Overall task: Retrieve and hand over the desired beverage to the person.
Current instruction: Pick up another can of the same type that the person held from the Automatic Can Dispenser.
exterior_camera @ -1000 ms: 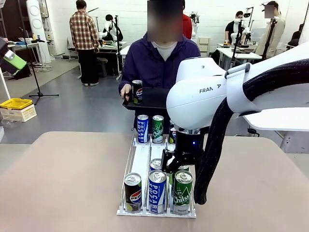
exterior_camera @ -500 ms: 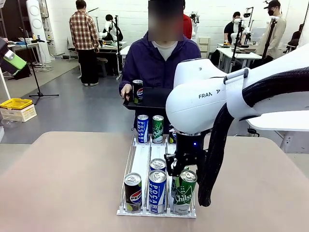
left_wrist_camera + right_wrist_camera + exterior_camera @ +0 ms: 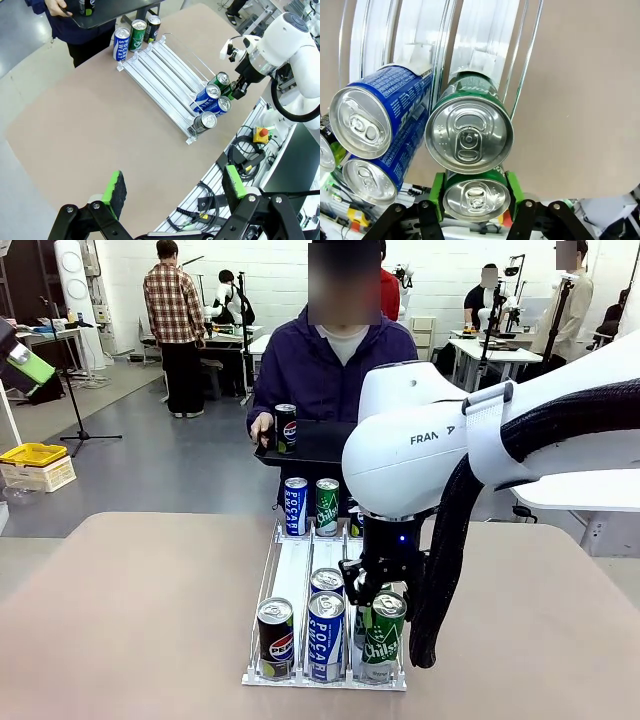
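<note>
One green can (image 3: pixel 381 637) has tipped in the rack (image 3: pixel 290 570) since a second ago: then it stood level with its neighbours in the front row, and now it sits tilted, with the right gripper (image 3: pixel 378 592) clamped on its top. From the right wrist camera the green pads (image 3: pixel 438 192) press either side of that can (image 3: pixel 476 195), so the pincer is closed on it. Just ahead of the pincer lies another green can (image 3: pixel 468 132), and to one side of it the blue cans (image 3: pixel 372 115). Well beyond it, across the rack, the person (image 3: pixel 335 360) holds a dark tray (image 3: pixel 315 445) with a cola can (image 3: pixel 285 429) on it. I judge the grasp is made and the carry to the tray comes next. The left gripper (image 3: pixel 172 192) hangs high and well apart from all this, pads spread wide, holding nothing.
</note>
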